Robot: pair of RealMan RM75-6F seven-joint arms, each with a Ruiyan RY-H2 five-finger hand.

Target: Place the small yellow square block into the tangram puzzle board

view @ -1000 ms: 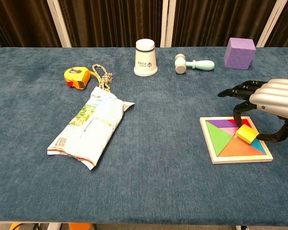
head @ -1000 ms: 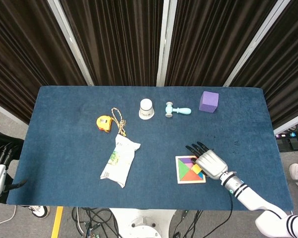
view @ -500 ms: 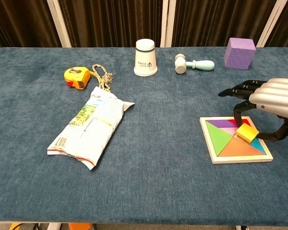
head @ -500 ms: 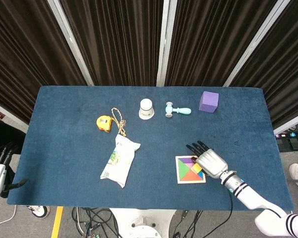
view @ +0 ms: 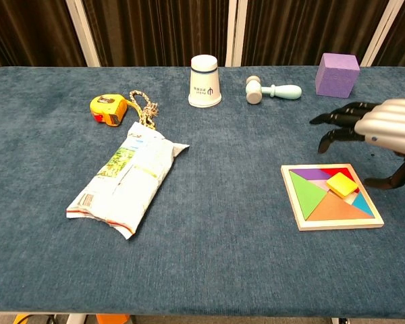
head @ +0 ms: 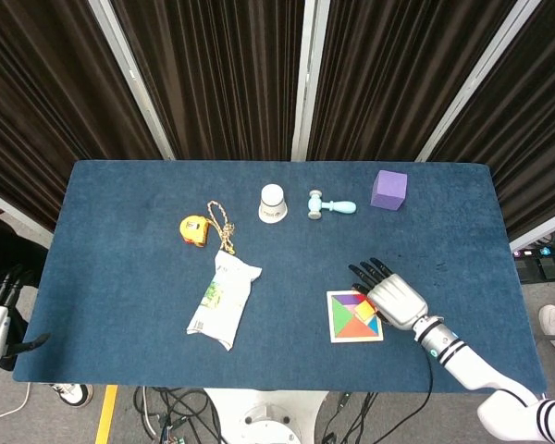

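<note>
I have just let go: my right hand (view: 385,128) now hangs open above the puzzle board (view: 331,197), fingers spread, while the yellow block (view: 341,183) sits in the board's upper-right area, askew on top of the other pieces.

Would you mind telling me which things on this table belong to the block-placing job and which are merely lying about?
Part of the job:
yellow square block, lying on the board
tangram puzzle board
right hand, above the board, holding nothing

Lying about:
snack bag
tape measure
chain
paper cup
toy hammer
purple cube
</note>
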